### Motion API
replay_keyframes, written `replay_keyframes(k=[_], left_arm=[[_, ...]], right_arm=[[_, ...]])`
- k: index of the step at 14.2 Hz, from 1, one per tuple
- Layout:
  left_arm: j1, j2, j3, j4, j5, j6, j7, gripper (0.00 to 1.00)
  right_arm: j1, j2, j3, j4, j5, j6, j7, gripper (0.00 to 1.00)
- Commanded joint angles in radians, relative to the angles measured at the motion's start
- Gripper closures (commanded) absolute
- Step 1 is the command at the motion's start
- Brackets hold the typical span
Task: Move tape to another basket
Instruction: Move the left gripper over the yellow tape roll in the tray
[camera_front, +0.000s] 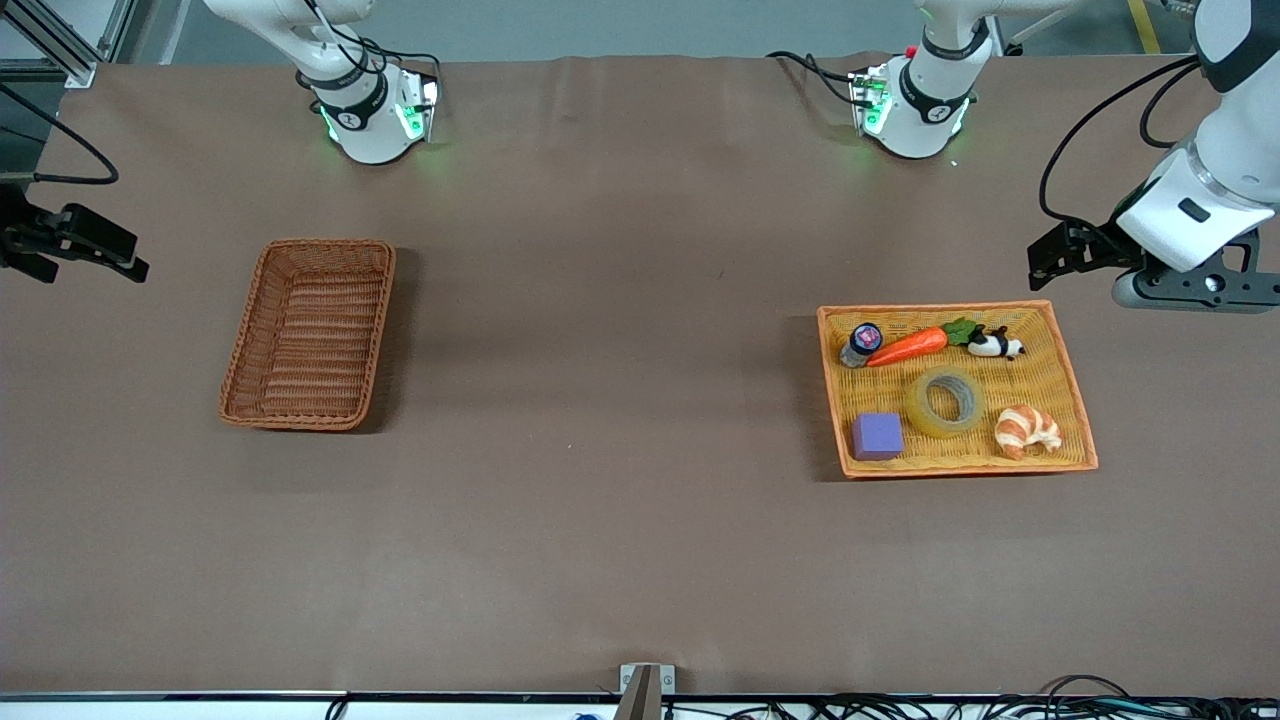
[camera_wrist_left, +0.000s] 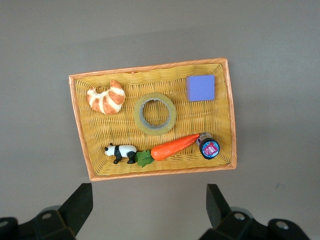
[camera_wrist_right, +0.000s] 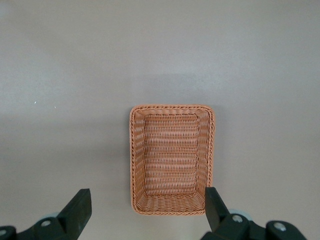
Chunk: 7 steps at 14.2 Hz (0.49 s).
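The tape (camera_front: 918, 405), a yellowish ring with a grey core, lies flat in the middle of the orange-yellow woven tray (camera_front: 965, 468) toward the left arm's end of the table. The left wrist view shows the tape (camera_wrist_left: 137, 115) in the tray (camera_wrist_left: 160, 172). My left gripper (camera_front: 1042, 260) is open and empty, up over the table beside the tray; it also shows in its wrist view (camera_wrist_left: 150, 210). The reddish-brown basket (camera_front: 310, 333) stands empty toward the right arm's end, also in the right wrist view (camera_wrist_right: 171, 159). My right gripper (camera_front: 135, 255) is open and empty beside it (camera_wrist_right: 145, 212).
The tray also holds a croissant (camera_front: 1027, 430), a purple block (camera_front: 877, 436), a toy carrot (camera_front: 908, 346), a small panda figure (camera_front: 995, 345) and a small jar (camera_front: 862, 343), all close round the tape. Brown table stretches between tray and basket.
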Motion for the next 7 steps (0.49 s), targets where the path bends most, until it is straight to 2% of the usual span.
replay_keyframes(k=[1,7], left_arm=[[0.000,0.014,0.000,0.025,-0.004,-0.006,0.008,0.00],[0.006,0.023,0.002,0.035,0.005,-0.003,0.008,0.00]], right_arm=[[-0.011,0.005,0.005,0.018,0.009,-0.015,-0.007,0.00],[-0.011,0.005,0.005,0.018,0.009,-0.015,-0.007,0.00]])
